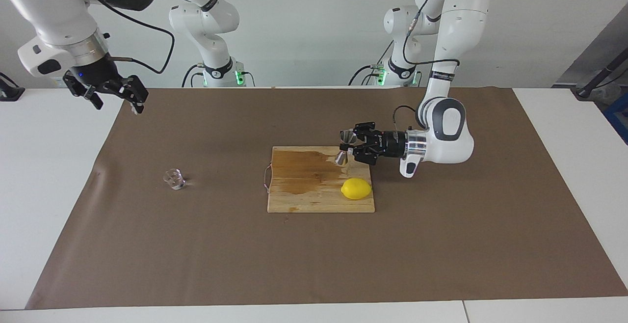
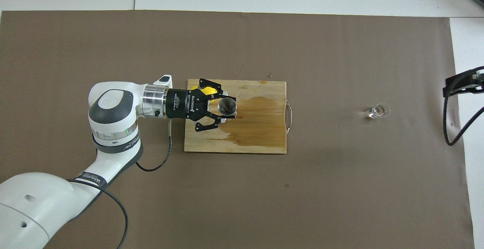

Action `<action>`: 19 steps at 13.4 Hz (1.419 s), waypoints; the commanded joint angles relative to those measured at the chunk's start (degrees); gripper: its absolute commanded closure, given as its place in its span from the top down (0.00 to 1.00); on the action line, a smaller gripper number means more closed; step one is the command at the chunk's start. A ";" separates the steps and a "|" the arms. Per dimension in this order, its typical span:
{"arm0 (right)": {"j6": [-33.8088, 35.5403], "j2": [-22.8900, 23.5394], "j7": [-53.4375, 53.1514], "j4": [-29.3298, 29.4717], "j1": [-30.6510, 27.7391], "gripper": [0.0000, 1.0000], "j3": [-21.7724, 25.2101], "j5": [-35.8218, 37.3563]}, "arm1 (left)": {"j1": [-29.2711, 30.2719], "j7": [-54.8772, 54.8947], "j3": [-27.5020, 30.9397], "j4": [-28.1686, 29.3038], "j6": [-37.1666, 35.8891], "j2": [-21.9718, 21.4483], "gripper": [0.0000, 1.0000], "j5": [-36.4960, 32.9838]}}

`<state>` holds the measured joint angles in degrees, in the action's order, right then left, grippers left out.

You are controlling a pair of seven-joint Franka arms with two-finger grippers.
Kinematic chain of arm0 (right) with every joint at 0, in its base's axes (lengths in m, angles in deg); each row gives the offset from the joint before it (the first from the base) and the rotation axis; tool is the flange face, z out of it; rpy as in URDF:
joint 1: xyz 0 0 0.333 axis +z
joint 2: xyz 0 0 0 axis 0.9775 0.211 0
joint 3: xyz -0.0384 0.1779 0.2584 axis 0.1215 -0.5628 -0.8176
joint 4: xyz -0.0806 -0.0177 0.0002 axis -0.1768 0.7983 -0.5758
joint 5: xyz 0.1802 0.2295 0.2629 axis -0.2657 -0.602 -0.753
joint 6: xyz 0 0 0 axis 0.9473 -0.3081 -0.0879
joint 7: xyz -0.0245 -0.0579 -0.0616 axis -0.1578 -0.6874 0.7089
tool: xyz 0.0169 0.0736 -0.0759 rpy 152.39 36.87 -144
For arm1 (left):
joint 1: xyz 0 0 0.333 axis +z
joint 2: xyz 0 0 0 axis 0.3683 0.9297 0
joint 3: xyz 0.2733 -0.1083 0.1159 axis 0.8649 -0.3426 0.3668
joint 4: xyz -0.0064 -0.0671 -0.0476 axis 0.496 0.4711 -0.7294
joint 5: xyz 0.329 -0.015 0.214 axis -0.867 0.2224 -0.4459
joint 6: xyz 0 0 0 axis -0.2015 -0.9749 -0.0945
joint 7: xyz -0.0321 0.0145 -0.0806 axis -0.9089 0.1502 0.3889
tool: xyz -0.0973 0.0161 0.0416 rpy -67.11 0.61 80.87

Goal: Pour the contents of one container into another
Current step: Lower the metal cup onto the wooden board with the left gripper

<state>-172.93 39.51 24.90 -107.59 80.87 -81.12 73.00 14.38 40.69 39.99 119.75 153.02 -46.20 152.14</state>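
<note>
My left gripper point(image 1: 348, 148) point(image 2: 223, 107) is shut on the waist of the steel jigger point(image 1: 344, 147) point(image 2: 227, 106). It holds the jigger upright, mouth up, low over the wooden cutting board point(image 1: 314, 202) point(image 2: 264, 139), above about the middle of the board. The tiny clear glass cup point(image 1: 174, 179) point(image 2: 376, 111) stands alone on the brown mat toward the right arm's end. My right gripper point(image 1: 117, 99) hangs open and empty, raised over the mat's corner at that end. Only its dark edge point(image 2: 462, 84) shows in the overhead view.
A yellow lemon point(image 1: 356, 188) point(image 2: 209, 91) lies on the board's corner, farther from the robots than the jigger. A dark wet stain point(image 1: 306, 171) covers part of the board. The brown mat point(image 1: 441, 244) spreads wide around the board.
</note>
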 commanded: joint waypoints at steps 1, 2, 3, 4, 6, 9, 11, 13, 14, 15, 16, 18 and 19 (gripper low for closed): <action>0.48 -0.05 1.58 -0.06 -0.33 1.00 -0.01 0.91 | -2.52 -0.92 1.28 1.88 2.93 -1.54 0.20 3.07; 0.48 -0.05 1.58 -0.15 -0.33 1.00 -0.01 0.91 | -2.87 -0.83 1.28 1.88 3.02 -1.28 0.20 3.51; 0.57 -0.05 1.58 -0.06 -0.33 1.00 -0.01 0.91 | -2.87 -0.57 1.28 1.88 3.02 -0.49 0.21 3.77; 0.57 -0.05 1.58 -0.06 -0.33 1.00 -0.01 1.08 | -2.87 -0.13 1.28 1.79 2.84 0.30 0.21 3.86; 0.66 0.04 1.50 -0.15 -0.33 1.00 -0.01 1.70 | -2.79 0.75 1.28 1.62 2.58 1.53 0.21 4.04; 0.75 0.13 1.50 -0.24 -0.59 1.00 -0.01 2.23 | -3.22 2.86 1.27 1.97 2.67 2.15 0.21 5.44; 0.75 0.21 1.58 -0.24 -0.68 1.00 -0.01 2.32 | -3.75 4.79 1.28 1.88 2.93 2.68 0.20 6.67; 0.75 0.22 1.58 -0.33 -0.68 1.00 -0.01 2.32 | -4.19 5.76 1.54 1.62 2.93 3.64 0.20 7.73; 0.75 0.22 1.58 -0.24 -0.68 1.00 -0.01 2.49 | -4.63 6.28 1.71 1.44 2.93 4.17 0.20 7.90; 0.75 0.30 1.58 -0.33 -0.68 1.00 -0.01 2.58 | -4.72 6.46 2.15 1.44 2.93 4.35 0.20 7.90; 0.83 0.30 1.58 -0.24 -0.68 1.00 -0.01 2.84 | -4.89 6.47 2.68 1.44 2.93 4.35 0.20 7.90; 1.01 0.30 1.58 -0.24 -0.68 1.00 -0.01 2.84 | -5.33 6.55 3.38 1.44 3.02 4.53 0.20 7.90; 1.01 0.30 1.58 -0.24 -0.68 1.00 -0.01 2.84 | -5.33 6.99 3.47 1.35 3.02 5.05 0.20 7.90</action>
<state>-172.52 39.73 24.90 -107.84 80.49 -81.12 74.96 10.57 46.45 41.96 120.93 155.59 -41.42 158.51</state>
